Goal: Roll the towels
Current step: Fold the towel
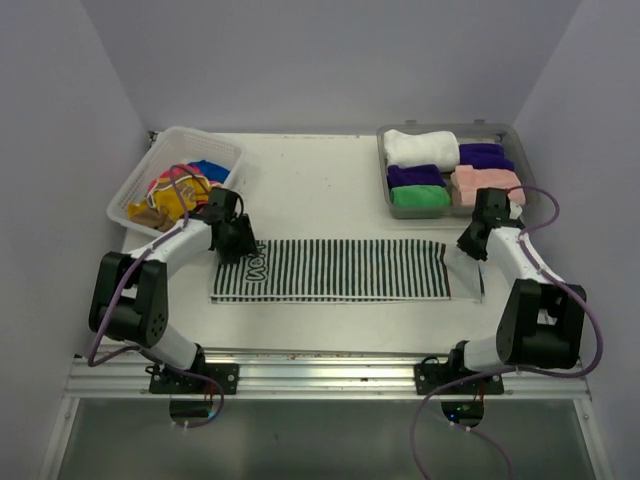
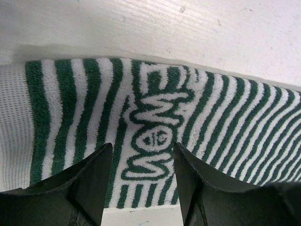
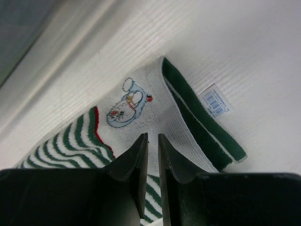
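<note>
striped towel: flat on desk, long axis running arm to arm | left fingers: spread, empty, above towel's left end | right fingers: nearly together at towel's right end, grip unclear

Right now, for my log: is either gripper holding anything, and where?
Left gripper: open over the striped towel, nothing held. Right gripper: nearly shut at its right end; grip cannot be told.

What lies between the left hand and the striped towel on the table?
Nothing visible does. The open left hand hovers over the left end of the green-and-white striped cloth towel, bare cloth showing between its fingers.
</note>
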